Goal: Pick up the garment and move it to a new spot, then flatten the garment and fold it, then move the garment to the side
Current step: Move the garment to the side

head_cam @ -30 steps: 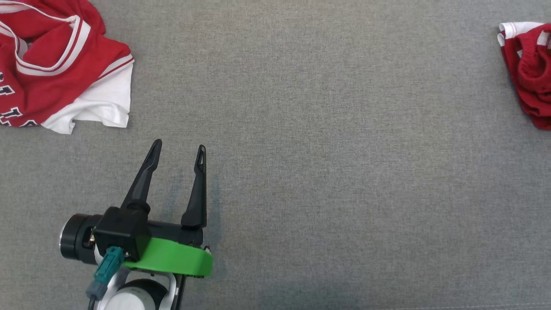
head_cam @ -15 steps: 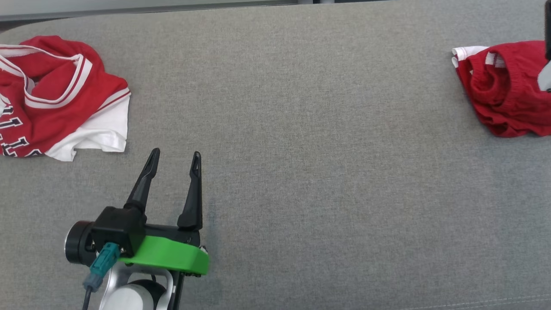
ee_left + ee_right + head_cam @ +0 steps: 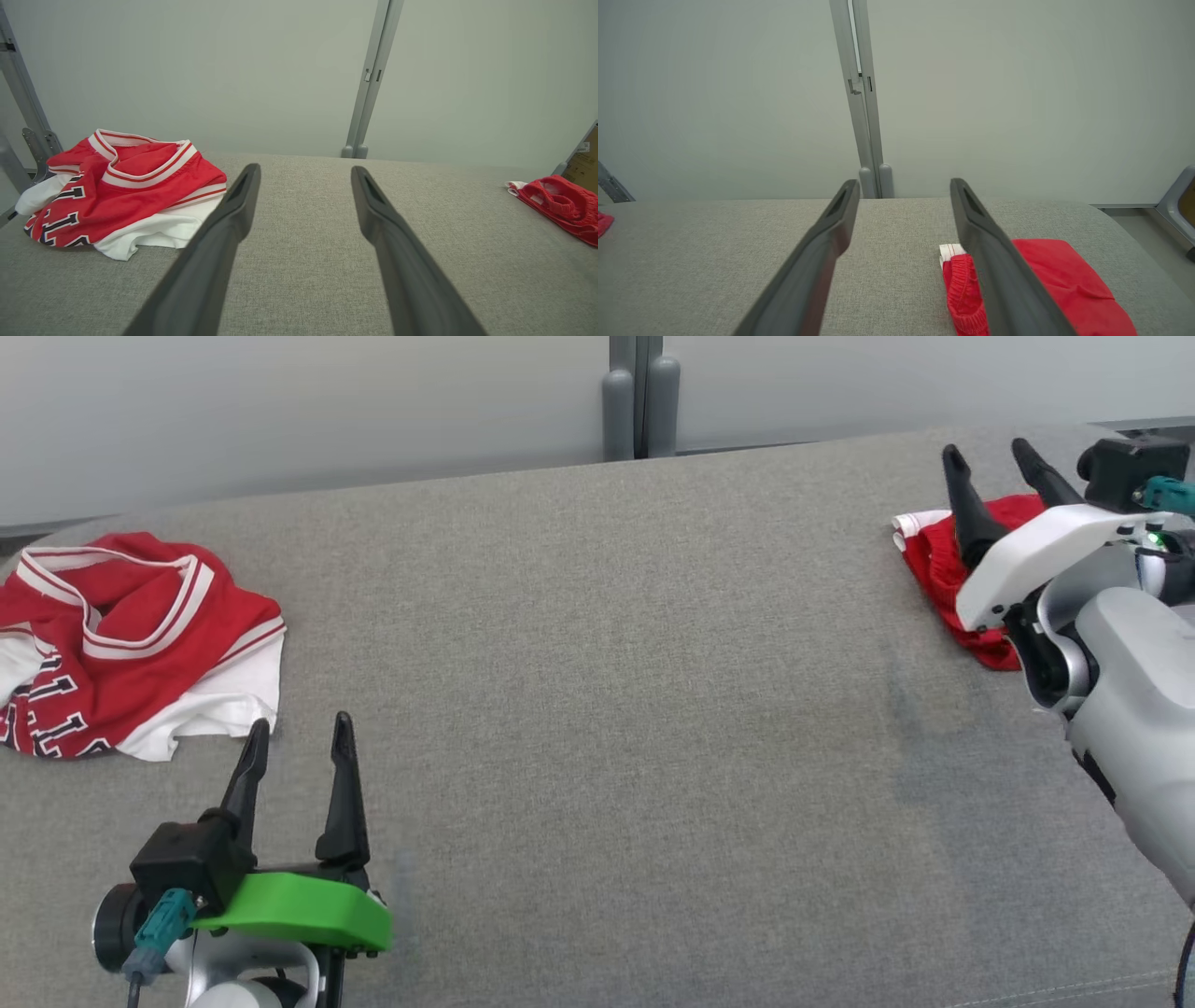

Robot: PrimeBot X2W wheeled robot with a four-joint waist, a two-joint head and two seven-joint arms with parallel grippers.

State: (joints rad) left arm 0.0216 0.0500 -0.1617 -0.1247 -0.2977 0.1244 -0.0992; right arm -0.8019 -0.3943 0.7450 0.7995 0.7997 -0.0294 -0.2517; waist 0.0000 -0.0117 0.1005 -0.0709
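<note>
Right now both claws stand wide, with nothing between their fingers. The left claw hangs well above the near left of the grey fabric bench, its tips just short of the white hem of a crumpled red-and-white jersey, close but not touching. Over at the far right lies a bunched pair of red shorts, well apart from the jersey. The right claw hangs above them, one finger crossing the elastic waistband in its own wrist view. Whether it touches the cloth, I cannot tell.
</note>
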